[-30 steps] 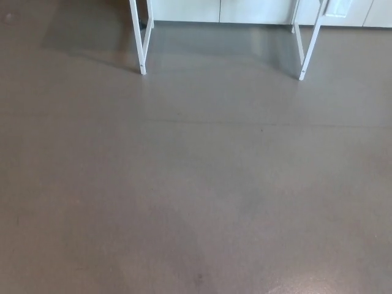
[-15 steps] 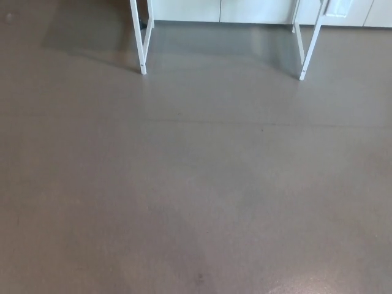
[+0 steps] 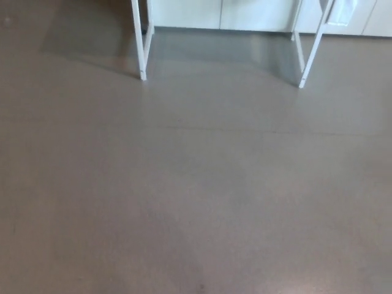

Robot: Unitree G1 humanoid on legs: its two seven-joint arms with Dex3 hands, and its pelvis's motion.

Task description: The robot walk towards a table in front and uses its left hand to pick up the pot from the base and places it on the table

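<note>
We are looking down on a grey-brown floor [image 3: 196, 184], which is filling almost the whole head view, and the picture is coming through slightly soft. At the far edge we are seeing only the lowest part of the bench [image 3: 138, 37]: thin white legs, with the top cut off by the picture's edge. The left leg [image 3: 142, 64] is standing nearly upright on the floor, left of centre. The right leg [image 3: 309, 61] is slanting down toward the left and meeting the floor well apart from the first. Beyond the legs, a row of pale cabinet fronts [image 3: 196, 12] is running along the far wall. A darker shadow [image 3: 86, 40] is lying on the floor at the far left, just beside the left leg. A faint seam [image 3: 245, 130] is crossing the floor from left to right, and a small dark speck [image 3: 200, 285] is sitting at the near edge.

Neither the left hand nor the right hand is showing, so we cannot tell how the fingers are set. The pot is lying outside the picture, so we cannot tell where it is.
</note>
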